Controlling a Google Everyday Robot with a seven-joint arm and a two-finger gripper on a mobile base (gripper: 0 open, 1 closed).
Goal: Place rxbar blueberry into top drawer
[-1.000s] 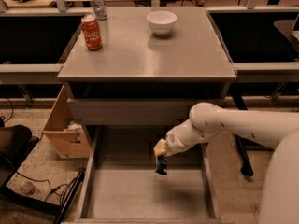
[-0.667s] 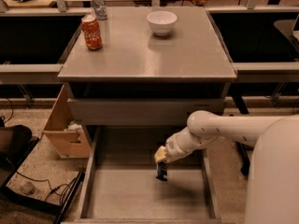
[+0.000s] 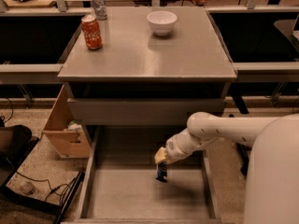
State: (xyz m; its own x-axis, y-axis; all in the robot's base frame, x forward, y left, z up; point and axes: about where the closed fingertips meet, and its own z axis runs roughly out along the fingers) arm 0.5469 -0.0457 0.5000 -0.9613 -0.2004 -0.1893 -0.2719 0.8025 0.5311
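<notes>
Over the open drawer [image 3: 135,202] at the foot of the cabinet hung the gripper [image 3: 161,164], opening its fingers to let go of a dark blue snack bar [image 3: 161,173]. The bar was upright below it, long side vertical, near the middle of the drawer and a little toward the back. Whether its lower end touched the drawer's bare grey floor could not be told; a faint shadow lay on the floor just to its right. The white arm [image 3: 219,129] reached in from the right, crossing above the drawer's right wall, with its wrist bent down toward the bar.

Above the open drawer, a plain grey front panel [image 3: 145,111] sat closed under the cabinet top [image 3: 154,55]. On that top stood a red-orange soda can [image 3: 91,31] near the back left corner, upright, and a white bowl [image 3: 161,22] near the back, well apart from the can. Behind the can, at the very back edge, stood a silvery bottle [image 3: 98,2].

To the left of the cabinet a cardboard box [image 3: 63,129] rested on the speckled floor, open at the top, with its near corner just beside the drawer's left wall. Farther left lay a black bag [image 3: 14,143] and some cables [image 3: 44,190].
</notes>
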